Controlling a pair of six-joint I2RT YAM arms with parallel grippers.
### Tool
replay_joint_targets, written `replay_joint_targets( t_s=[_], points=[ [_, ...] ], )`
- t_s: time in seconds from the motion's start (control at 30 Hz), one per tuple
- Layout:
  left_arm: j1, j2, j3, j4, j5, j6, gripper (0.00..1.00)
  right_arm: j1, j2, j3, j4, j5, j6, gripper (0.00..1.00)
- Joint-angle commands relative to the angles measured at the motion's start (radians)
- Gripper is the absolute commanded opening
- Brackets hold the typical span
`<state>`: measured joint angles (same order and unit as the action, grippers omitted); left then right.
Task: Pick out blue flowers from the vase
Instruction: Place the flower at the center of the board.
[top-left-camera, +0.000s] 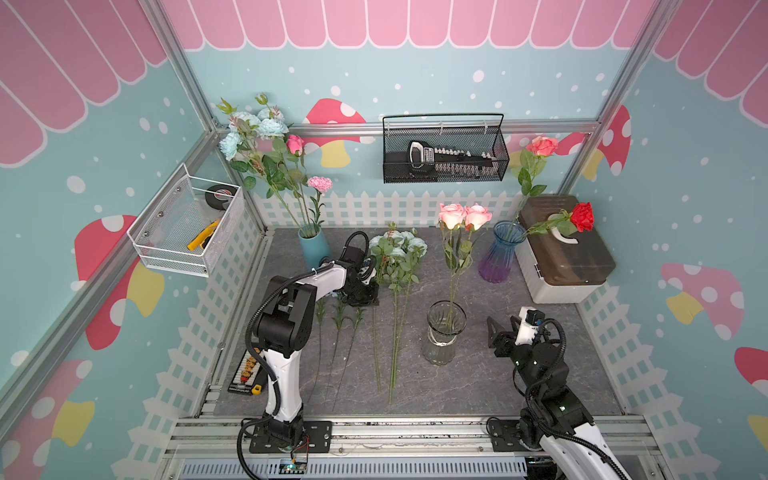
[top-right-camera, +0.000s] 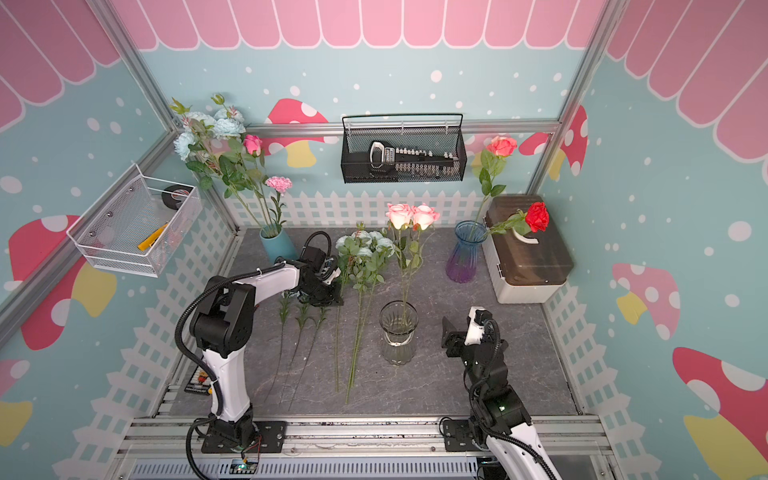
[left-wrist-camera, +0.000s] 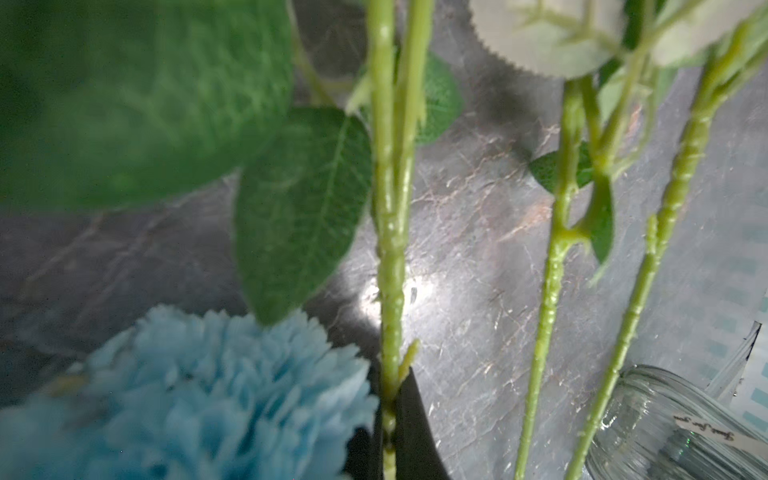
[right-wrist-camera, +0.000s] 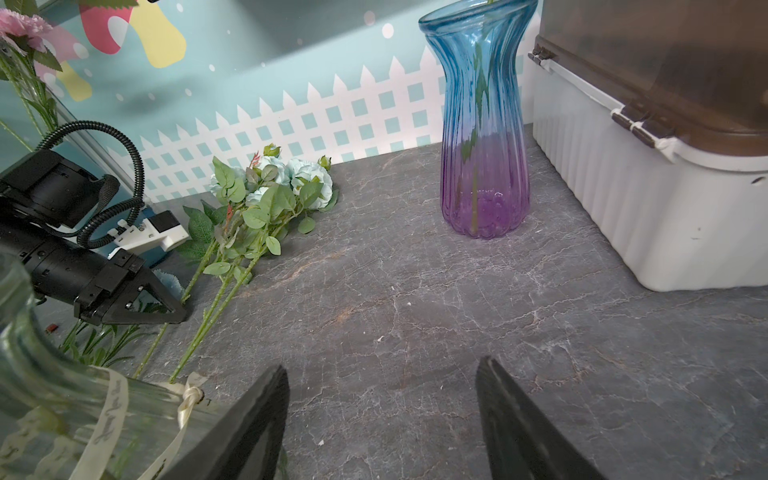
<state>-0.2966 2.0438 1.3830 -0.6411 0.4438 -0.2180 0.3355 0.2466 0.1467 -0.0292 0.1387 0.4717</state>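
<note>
In both top views, your left gripper (top-left-camera: 371, 300) sits low over the table (top-left-camera: 478, 386), among blue flowers (top-left-camera: 397, 246) lying beside the clear vase (top-left-camera: 445, 332). Left wrist view: its jaws pinch 1 green stem (left-wrist-camera: 390, 249), with a blue carnation (left-wrist-camera: 216, 390) alongside. Right wrist view: your right gripper (right-wrist-camera: 382, 365) is spread wide, holding nothing.

Grey stone-look tabletop (top-left-camera: 478, 382): blue flowers (top-left-camera: 397, 249) lying flat; clear vase (top-left-camera: 440, 349), blue-purple vase (top-left-camera: 496, 262), teal vase (top-left-camera: 314, 249), lidded box (top-left-camera: 565, 270) standing.
</note>
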Motion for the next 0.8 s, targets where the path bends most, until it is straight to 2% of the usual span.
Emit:
replay_joint_targets(
  t_s=[0.0,0.17,0.23,0.33,0.43,0.63,0.7,0.77],
  points=[
    [0.005,0.007,0.037,-0.025,-0.033,0.028,0.19,0.005,-0.003,-0.009,0.028,0.001,-0.005,0.71],
    [-0.023,-0.1,0.003,0.02,-0.078,0.0,0.48,0.004,-0.001,-0.008,0.029,0.001,-0.005,0.71],
    [-0.055,-0.167,-0.004,0.034,-0.115,-0.004,0.56,0.005,0.002,-0.007,0.03,0.002,-0.005,0.71],
    [-0.104,-0.279,-0.005,0.049,-0.201,-0.025,0.58,0.005,0.007,-0.005,0.031,0.002,-0.005,0.71],
    [-0.154,-0.432,-0.086,0.169,-0.286,-0.086,0.58,0.005,0.017,0.0,0.035,0.001,-0.007,0.71],
    [-0.228,-0.767,-0.536,0.74,-0.404,-0.253,0.58,0.005,0.053,0.069,-0.024,-0.057,0.02,0.66],
    [-0.252,-0.817,-0.684,0.94,-0.425,-0.285,0.58,0.005,0.062,0.111,-0.045,-0.109,0.036,0.66],
    [-0.288,-0.824,-0.761,1.072,-0.418,-0.269,0.59,0.005,0.085,0.176,-0.098,-0.157,0.034,0.67]
  ],
)
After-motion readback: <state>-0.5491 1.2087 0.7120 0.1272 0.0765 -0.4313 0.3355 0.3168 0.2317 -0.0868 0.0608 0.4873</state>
